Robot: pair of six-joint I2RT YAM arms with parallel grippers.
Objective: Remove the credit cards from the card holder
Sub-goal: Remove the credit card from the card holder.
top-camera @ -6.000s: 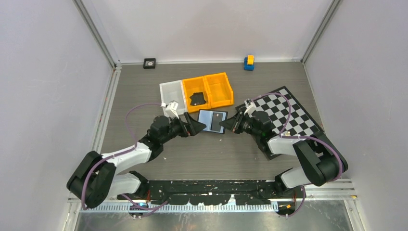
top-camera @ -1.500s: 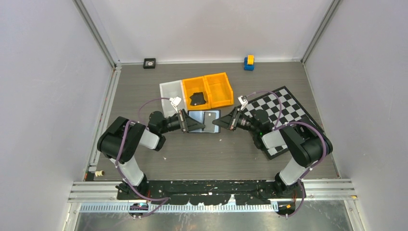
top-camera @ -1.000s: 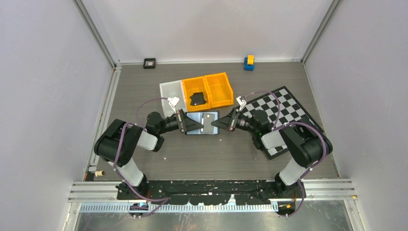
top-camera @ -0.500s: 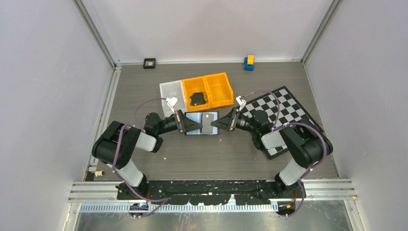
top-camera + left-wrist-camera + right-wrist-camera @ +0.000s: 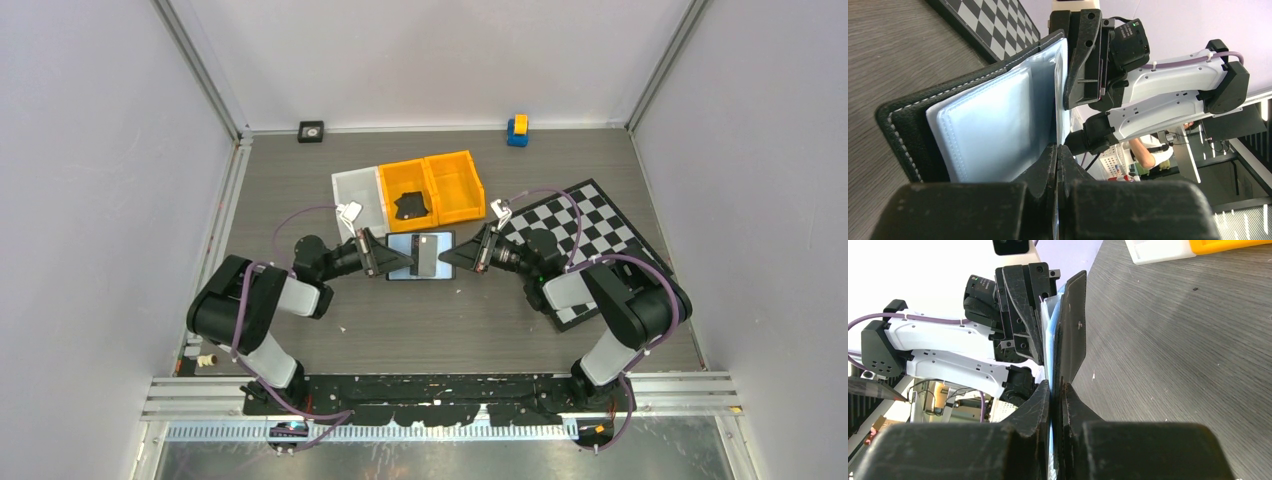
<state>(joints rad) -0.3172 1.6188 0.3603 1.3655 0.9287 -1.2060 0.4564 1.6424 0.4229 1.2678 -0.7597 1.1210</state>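
While left gripper [image 5: 1057, 152] and right gripper [image 5: 1052, 386] each clamp the one open card holder [image 5: 425, 250], two orange bins [image 5: 408, 192] [image 5: 456, 186] stand behind.

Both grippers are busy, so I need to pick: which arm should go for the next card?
Left, probably. The right gripper clamps the card holder's black cover, a firm anchor; the left gripper pinches only a thin pale inner leaf and could let go.

The card holder [image 5: 420, 245] has been shifted left in the frame and squared up; the left gripper [image 5: 409, 263] has been pinched onto it.
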